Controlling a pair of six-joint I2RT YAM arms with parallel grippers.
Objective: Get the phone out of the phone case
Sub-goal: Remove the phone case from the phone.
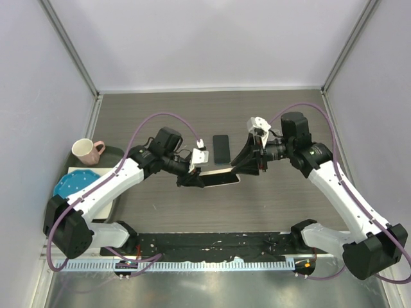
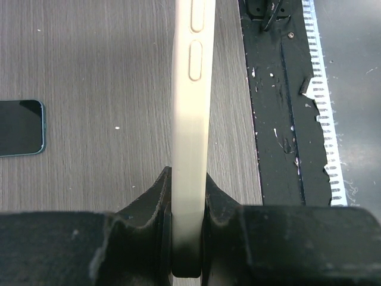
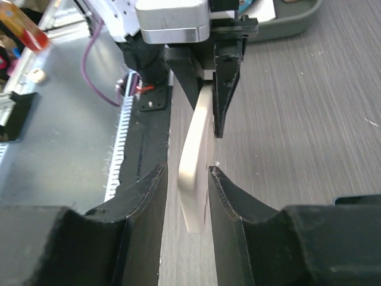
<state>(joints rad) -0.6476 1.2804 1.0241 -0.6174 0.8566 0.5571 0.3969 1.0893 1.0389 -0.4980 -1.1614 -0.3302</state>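
Phone [image 1: 222, 149] is still in its case midway between worktop [image 1: 276, 212] side edges; case [image 1: 218, 180] is clamped by left end effector [image 2: 188, 196], straddled by parted right end effector [image 3: 187, 171], and should be lowered flat before release.

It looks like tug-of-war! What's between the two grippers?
The cream phone case, held by the left gripper, reaching the right gripper; top view shows it.

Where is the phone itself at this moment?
In the top view the phone is still inside the cream case that the left gripper holds.
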